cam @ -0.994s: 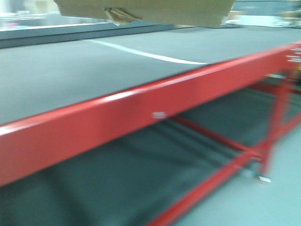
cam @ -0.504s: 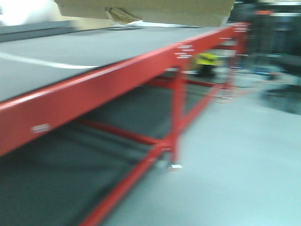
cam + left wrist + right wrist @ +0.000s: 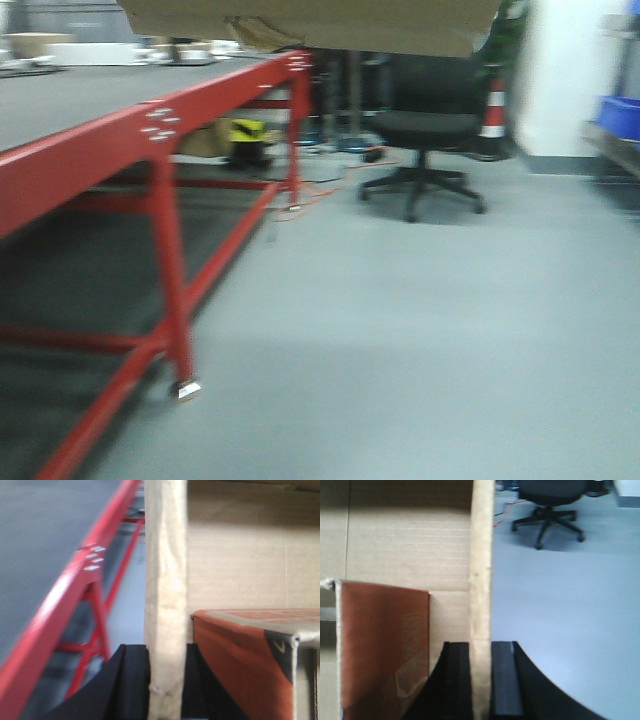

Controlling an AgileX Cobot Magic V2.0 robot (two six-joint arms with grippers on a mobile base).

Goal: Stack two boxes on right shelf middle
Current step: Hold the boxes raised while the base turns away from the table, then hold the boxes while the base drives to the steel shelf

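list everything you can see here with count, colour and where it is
cardboard box: one, tan, held up at the top of the front view
smaller box: one, orange-brown, inside the cardboard box
table: one, red frame with grey top, left
office chair: one, black, on the floor ahead
traffic cone: one, orange and white, behind the chair
bin: one, blue, far right
yellow object: one, under the table, too blurred to name
left gripper: black, shut on a cardboard box wall
right gripper: black, shut on a cardboard box wall
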